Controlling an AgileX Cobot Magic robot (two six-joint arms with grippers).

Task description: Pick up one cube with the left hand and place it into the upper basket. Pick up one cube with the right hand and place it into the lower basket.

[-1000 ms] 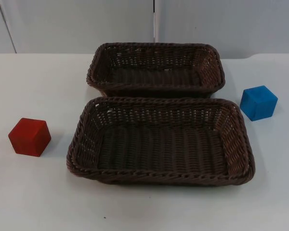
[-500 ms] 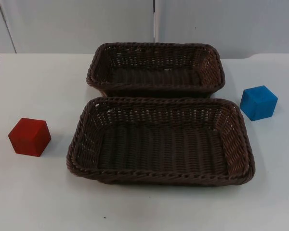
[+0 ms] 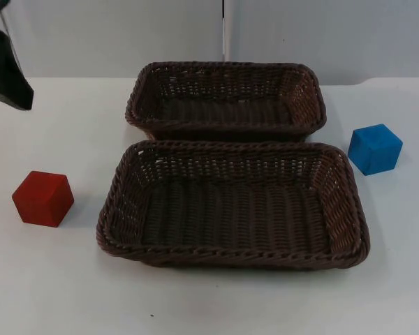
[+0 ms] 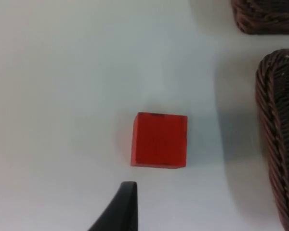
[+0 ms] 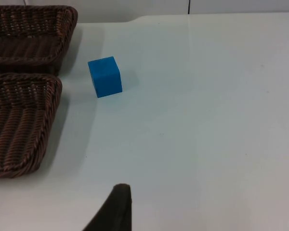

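Note:
A red cube [image 3: 43, 198] sits on the white table left of the lower basket [image 3: 115, 209]; the left wrist view has the red cube [image 4: 159, 139] close ahead. My left gripper [image 3: 8, 73] hangs at the table's far left, behind and above it. A blue cube [image 3: 374, 149] lies right of the baskets, level with the gap between them. The upper basket [image 3: 136, 105] stands just behind the lower one; both are dark brown wicker and hold nothing. My right gripper [image 5: 113, 211] waits over bare table, well short of the blue cube [image 5: 105, 76].
The grey partition wall [image 3: 126, 35] closes the table's far side just behind the upper basket. Open white table lies around both cubes and in front of the lower basket. The lower basket's rim [image 4: 274, 130] runs close beside the red cube.
My left arm has come into the top view at the upper left and moved further in over the table. Cubes and baskets have not moved.

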